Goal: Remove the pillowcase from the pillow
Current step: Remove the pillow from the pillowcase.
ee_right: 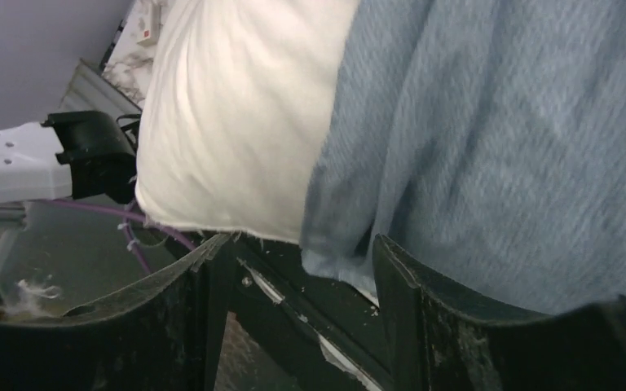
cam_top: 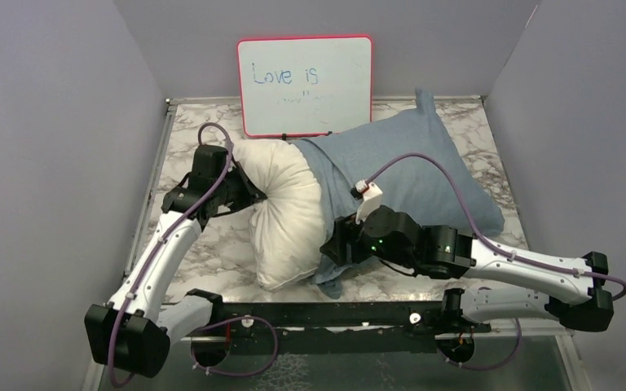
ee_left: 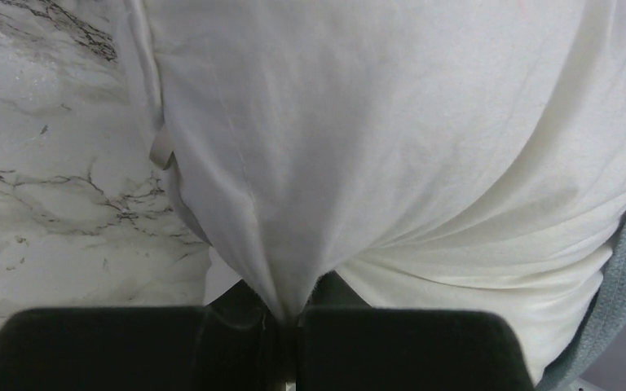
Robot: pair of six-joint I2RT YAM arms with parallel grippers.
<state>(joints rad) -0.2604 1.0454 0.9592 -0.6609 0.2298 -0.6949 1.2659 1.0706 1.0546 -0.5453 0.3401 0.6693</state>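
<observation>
Surroundings: marble table (cam_top: 212,244) enclosed by grey walls (cam_top: 49,122); red-framed whiteboard (cam_top: 305,85) upright against the back wall, lettered "Love is", its lower edge just behind the bedding. Black rail (cam_top: 334,314) along the near edge, carrying both arm bases. Main item: pillow (cam_top: 289,212), white, plump, lying across mid-table and bent into a curve at its bare left end. Sleeve: pillowcase (cam_top: 407,163), dusty blue-grey, covering the right-hand part of the pillow, one corner peaked toward the back wall; its open hem crosses the pillow about midway, so the white left portion lies outside and the rest is inside. Left arm: reaching in from the left side, forearm angled up the table, left gripper (ee_left: 289,314) clenched on a pinch of the pillow's white fabric at the middle of its left edge, the cloth drawn into a taut fold between the fingers. Right arm: stretched leftward along the near side, well above the table, right gripper (ee_right: 301,240) at the pillowcase's near hem, jaws spread apart, the blue hem hanging between them unclamped.
</observation>
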